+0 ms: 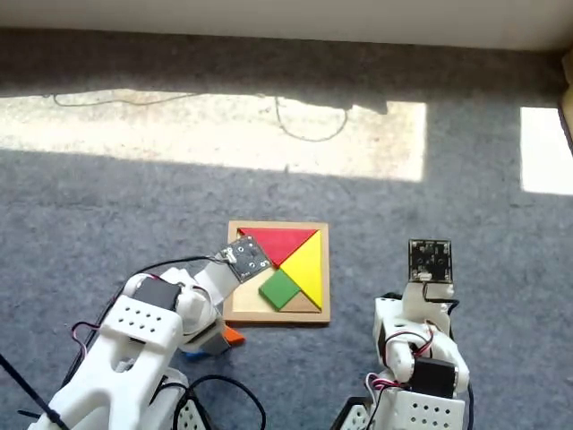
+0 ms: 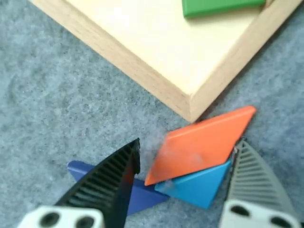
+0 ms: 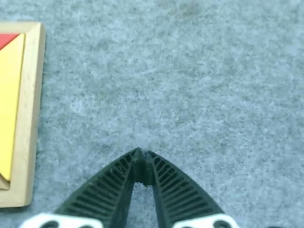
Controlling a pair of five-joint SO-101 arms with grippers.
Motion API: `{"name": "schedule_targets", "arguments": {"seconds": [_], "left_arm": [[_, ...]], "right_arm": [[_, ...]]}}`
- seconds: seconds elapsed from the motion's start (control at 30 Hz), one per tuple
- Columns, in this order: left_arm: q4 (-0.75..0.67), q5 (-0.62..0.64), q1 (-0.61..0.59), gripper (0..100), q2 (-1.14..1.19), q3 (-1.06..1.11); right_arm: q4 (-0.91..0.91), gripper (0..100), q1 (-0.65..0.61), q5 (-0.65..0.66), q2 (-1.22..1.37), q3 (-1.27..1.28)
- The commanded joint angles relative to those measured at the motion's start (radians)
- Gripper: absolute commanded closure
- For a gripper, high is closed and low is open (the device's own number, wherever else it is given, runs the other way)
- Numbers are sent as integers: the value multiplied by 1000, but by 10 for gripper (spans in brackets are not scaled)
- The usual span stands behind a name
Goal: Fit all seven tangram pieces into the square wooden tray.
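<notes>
The square wooden tray (image 1: 235, 306) lies on the grey carpet and holds a red triangle (image 1: 279, 242), a yellow triangle (image 1: 306, 269) and a green square (image 1: 279, 288). Just off the tray's near left corner (image 2: 190, 102) lies an orange parallelogram (image 2: 199, 145), resting on a light blue triangle (image 2: 199, 187) and a darker blue piece (image 2: 137, 197). My left gripper (image 2: 187, 145) is open just above them, its fingers either side of the orange piece. To the right of the tray, my right gripper (image 3: 141, 156) is shut on nothing over bare carpet.
The left arm (image 1: 143, 331) hides part of the tray's left side in the high view. The right arm (image 1: 421, 345) stands right of the tray (image 3: 28, 118). A cable (image 1: 304, 134) lies far back on a sunlit patch of carpet.
</notes>
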Motion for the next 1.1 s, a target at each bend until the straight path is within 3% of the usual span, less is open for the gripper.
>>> {"name": "schedule_targets", "arguments": {"seconds": [0.0,0.3,0.53,0.67,0.9,1.07], "left_arm": [[-9,5,22,708,-5,-4],[54,5,114,736,19,-10],[55,11,65,743,383,-197],[80,9,58,806,490,-268],[89,9,51,812,354,-222],[222,11,54,812,124,-229]], "right_arm": [[-19,989,12,8,-15,94],[-19,989,12,8,-15,94],[-19,989,12,8,-15,94],[-19,989,12,8,-15,94],[-19,989,12,8,-15,94],[-19,989,12,8,-15,94]]}}
